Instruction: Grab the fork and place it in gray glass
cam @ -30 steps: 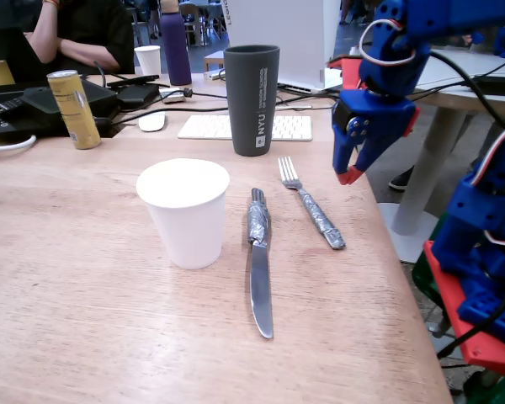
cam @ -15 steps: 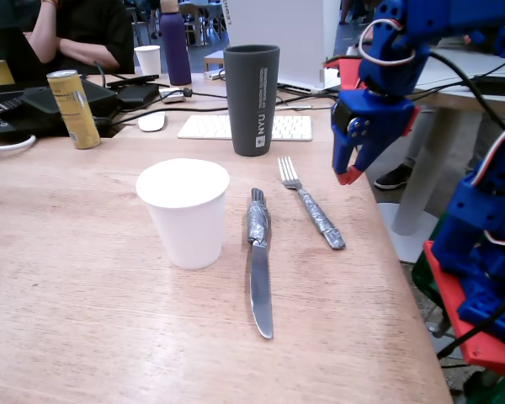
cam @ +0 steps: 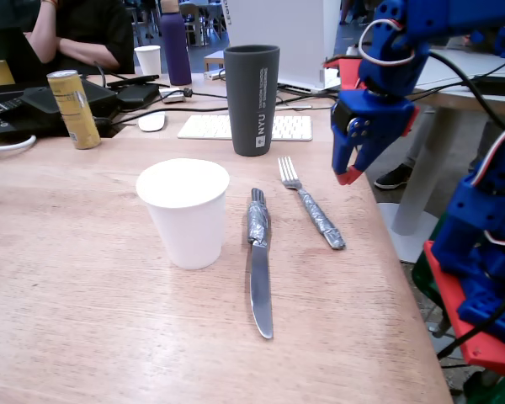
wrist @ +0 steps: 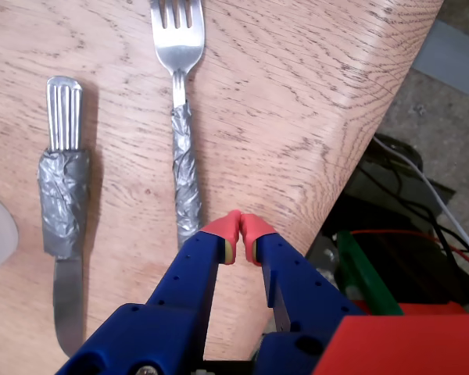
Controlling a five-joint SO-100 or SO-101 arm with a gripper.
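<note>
The fork [cam: 310, 204] lies flat on the wooden table, tines pointing away, its handle wrapped in gray tape; it also shows in the wrist view [wrist: 184, 141]. The gray glass [cam: 252, 99] stands upright behind it, with white "NYU" print on its side. My blue gripper [cam: 348, 176] with red tips hangs above the table, to the right of the fork and apart from it. In the wrist view the gripper [wrist: 239, 229] is shut and empty, its tips touching, just right of the fork's handle end.
A tape-handled knife [cam: 258, 259] lies left of the fork, also in the wrist view [wrist: 63, 219]. A white paper cup [cam: 186, 211] stands left of the knife. A yellow can [cam: 74, 108], keyboard [cam: 245, 127] and cables sit behind. The table edge [wrist: 352, 168] runs close on the right.
</note>
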